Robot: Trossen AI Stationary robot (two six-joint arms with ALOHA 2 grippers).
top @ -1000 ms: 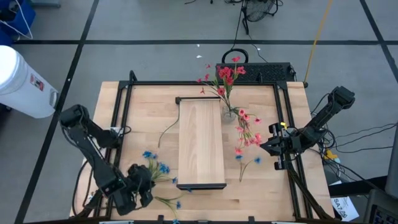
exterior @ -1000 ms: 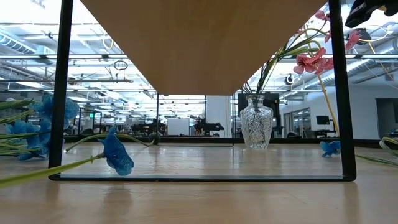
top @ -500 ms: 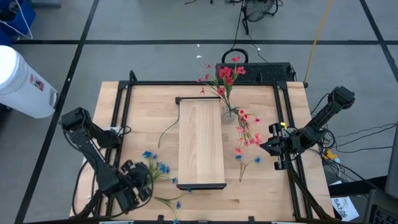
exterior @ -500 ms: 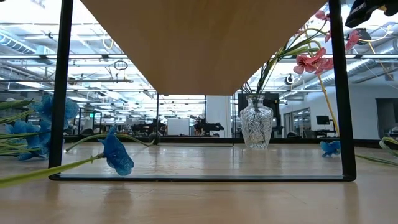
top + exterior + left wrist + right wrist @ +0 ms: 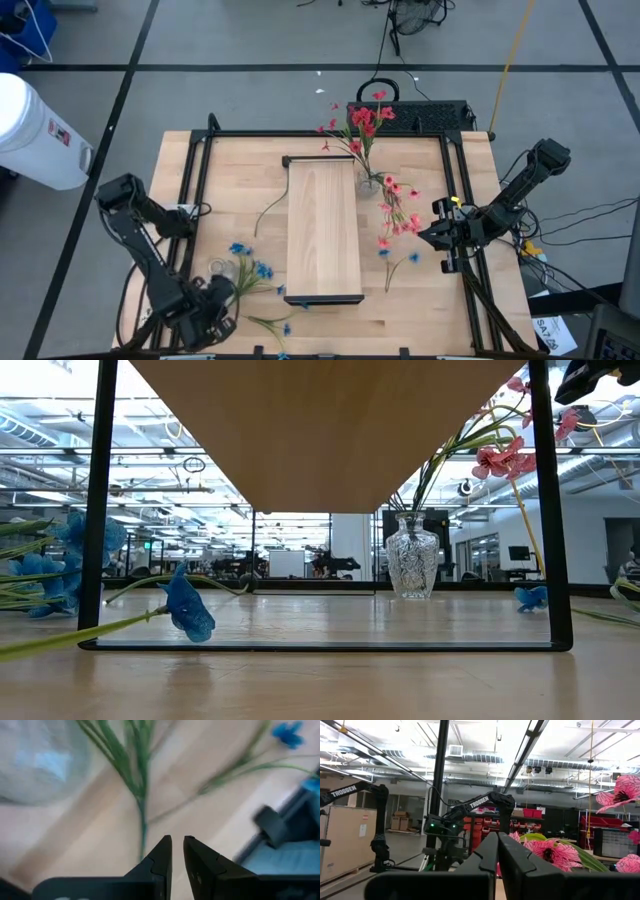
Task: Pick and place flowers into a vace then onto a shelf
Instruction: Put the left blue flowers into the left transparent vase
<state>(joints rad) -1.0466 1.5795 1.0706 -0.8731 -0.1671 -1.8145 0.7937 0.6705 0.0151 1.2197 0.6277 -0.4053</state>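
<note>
Overhead, the shelf point(image 5: 323, 229) is lying lengthwise in the middle of the table point(image 5: 230, 180), with the vase point(image 5: 369, 182) standing just beside its far right corner and holding red flowers point(image 5: 364, 122) that are leaning toward the table's far edge. More red sprays point(image 5: 398, 212) are lying on the table to the right of the shelf. Blue flowers point(image 5: 250, 270) are lying to the left of the shelf's near end, with another blue spray point(image 5: 270, 322) by the table's near edge. The left gripper point(image 5: 218, 293) is hovering at the near left corner, just beside the blue flowers. The right gripper point(image 5: 428, 235) is waiting over the table's right edge.

Level with the table, the vase point(image 5: 412, 561) is standing upright beyond the shelf point(image 5: 300, 430), whose underside is filling the upper part of the view. Blue blossoms point(image 5: 188, 610) are lying on the wood.

At the left wrist, the fingers point(image 5: 157, 862) are standing nearly closed with a thin gap, gripping nothing, above a green stem point(image 5: 142, 815).

At the right wrist, the fingers point(image 5: 487, 855) are pressed together and empty, with pink blossoms point(image 5: 552, 854) just beyond.
</note>
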